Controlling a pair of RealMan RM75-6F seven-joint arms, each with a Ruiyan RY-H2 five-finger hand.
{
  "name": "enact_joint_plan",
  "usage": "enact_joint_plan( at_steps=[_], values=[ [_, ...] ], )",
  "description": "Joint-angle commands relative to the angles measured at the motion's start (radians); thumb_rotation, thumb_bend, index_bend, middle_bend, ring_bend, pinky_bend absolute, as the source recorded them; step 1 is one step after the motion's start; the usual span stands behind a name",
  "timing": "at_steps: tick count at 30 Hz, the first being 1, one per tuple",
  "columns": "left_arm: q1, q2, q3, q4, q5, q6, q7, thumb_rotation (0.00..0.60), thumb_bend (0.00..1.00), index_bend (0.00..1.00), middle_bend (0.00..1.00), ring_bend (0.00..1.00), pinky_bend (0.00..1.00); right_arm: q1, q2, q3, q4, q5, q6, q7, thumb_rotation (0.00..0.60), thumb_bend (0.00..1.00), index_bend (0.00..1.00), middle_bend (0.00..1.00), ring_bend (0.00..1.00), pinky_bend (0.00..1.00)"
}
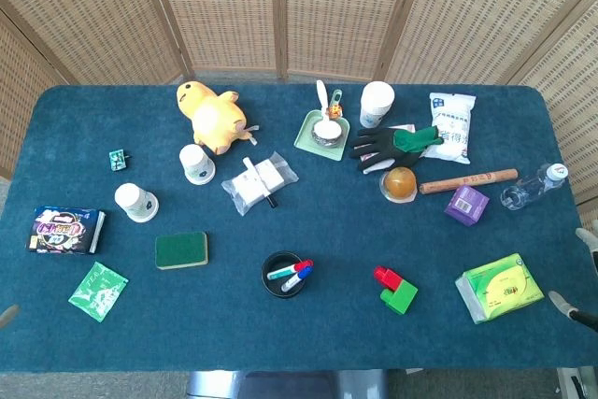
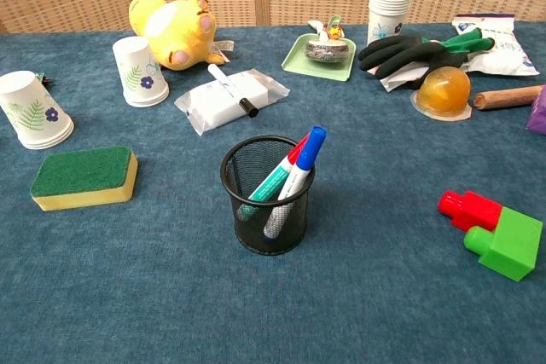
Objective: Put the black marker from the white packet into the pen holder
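Your desk [image 1: 280, 343] carries no label you can read. Only the head view shows the hands at the edges: right hand [image 1: 587, 273], left hand [image 1: 7, 313], grip unclear. Black marker [image 2: 232, 91] lies on the white packet [image 2: 226, 106], behind the pen holder [image 2: 268, 193].

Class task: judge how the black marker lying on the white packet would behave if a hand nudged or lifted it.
The black marker looks round and slim, so it would probably roll off the glossy white packet if nudged. It seems rigid and light, likely easy to lift, though its smooth barrel may slip.

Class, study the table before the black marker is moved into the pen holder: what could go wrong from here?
1. The black marker lies on a light white packet; a pinch might lift or drag both.
2. The pen holder already holds two slanted markers, which could block the drop or tip it.
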Motion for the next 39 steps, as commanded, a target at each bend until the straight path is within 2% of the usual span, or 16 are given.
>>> enact_joint_plan(
  at_steps=[1, 10, 15, 17, 20, 23, 28, 31, 34, 39],
  values=[
    [0.0, 0.0, 0.0, 0.001, -0.001, -0.001, -0.001, 0.6, 0.18, 0.0, 0.0, 0.0, 0.0, 0.0, 0.001, -0.001, 0.0, -0.001, 0.0, 0.001, 0.6, 0.0, 0.13, 0.0, 0.0, 0.0],
    [-0.027, -0.008, -0.017, 0.023, 0.019, -0.007, -0.026, 0.6, 0.18, 0.01, 0.0, 0.0, 0.01, -0.006, 0.01, 0.002, -0.007, 0.011, 0.003, 0.021, 0.6, 0.0, 0.14, 0.0, 0.0, 0.0],
    [-0.132, 0.025, -0.059, 0.046, 0.097, -0.056, -0.059, 0.6, 0.18, 0.09, 0.0, 0.0, 0.0, -0.007, 0.017, 0.004, -0.014, 0.017, 0.0, 0.035, 0.6, 0.0, 0.14, 0.0, 0.0, 0.0],
    [-0.205, 0.034, -0.097, 0.055, 0.145, -0.081, -0.05, 0.6, 0.17, 0.11, 0.0, 0.0, 0.0, -0.009, 0.021, 0.006, -0.017, 0.02, 0.002, 0.044, 0.6, 0.0, 0.14, 0.0, 0.0, 0.0],
    [-0.294, 0.033, -0.148, 0.057, 0.185, -0.121, 0.03, 0.6, 0.16, 0.18, 0.0, 0.0, 0.01, -0.013, 0.028, 0.007, -0.019, 0.024, 0.005, 0.061, 0.6, 0.0, 0.14, 0.0, 0.0, 0.0],
    [-0.351, 0.029, -0.173, 0.032, 0.197, -0.168, 0.098, 0.6, 0.16, 0.28, 0.0, 0.0, 0.03, -0.015, 0.032, 0.008, -0.019, 0.027, 0.006, 0.072, 0.6, 0.0, 0.14, 0.0, 0.0, 0.0],
    [-0.467, 0.035, -0.209, -0.054, 0.119, -0.366, 0.204, 0.6, 0.18, 0.34, 0.0, 0.0, 0.05, -0.014, 0.038, 0.008, -0.017, 0.031, -0.003, 0.092, 0.6, 0.0, 0.15, 0.0, 0.0, 0.0],
    [-0.522, 0.025, -0.225, -0.085, 0.06, -0.466, 0.275, 0.6, 0.26, 0.36, 0.0, 0.0, 0.05, -0.014, 0.041, 0.009, -0.016, 0.034, -0.005, 0.102, 0.6, 0.0, 0.15, 0.0, 0.0, 0.0],
    [-0.585, -0.01, -0.251, -0.083, -0.014, -0.559, 0.384, 0.6, 0.31, 0.36, 0.0, 0.0, 0.06, -0.015, 0.045, 0.011, -0.014, 0.041, -0.01, 0.117, 0.6, 0.0, 0.15, 0.0, 0.0, 0.0],
    [-0.672, -0.094, -0.286, -0.039, -0.149, -0.657, 0.574, 0.6, 0.31, 0.36, 0.0, 0.0, 0.08, -0.012, 0.049, 0.013, -0.011, 0.045, -0.019, 0.134, 0.6, 0.0, 0.15, 0.0, 0.0, 0.0]
  ],
)
